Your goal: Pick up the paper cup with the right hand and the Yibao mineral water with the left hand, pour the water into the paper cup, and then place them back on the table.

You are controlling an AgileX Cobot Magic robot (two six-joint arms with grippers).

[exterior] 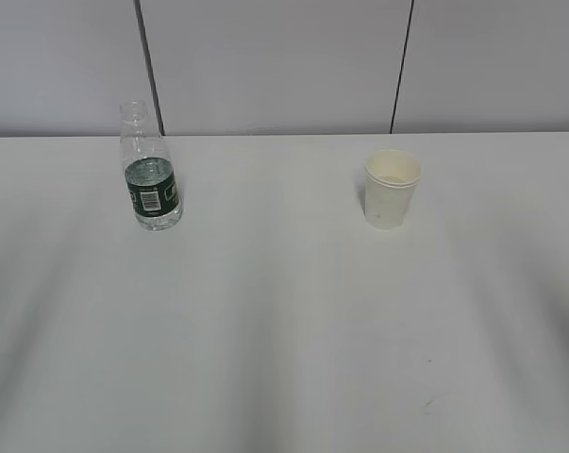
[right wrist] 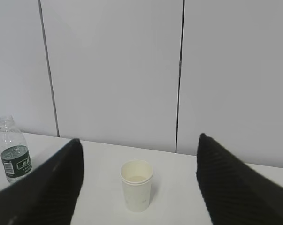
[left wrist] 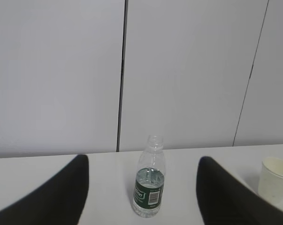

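Exterior: we see Yibao mineral water [exterior: 150, 179] upright far left on tabletop [exterior: 284, 321], paper cup [exterior: 392, 189] upright far right, well apart. No arms in frame.

Left wrist: left claw [left wrist: 141, 197] fingers spread wide, nothing held, level, aimed at bottle [left wrist: 149, 185] centred between fingers; cup [left wrist: 275, 180] at right edge. We judge: advance straight, grip at label.

Right wrist: right claw [right wrist: 139, 187] fingers apart, empty, cup [right wrist: 136, 184] centred ahead, bottle [right wrist: 13, 150] far left. We judge: close gently mid-wall, avoid crushing cup.
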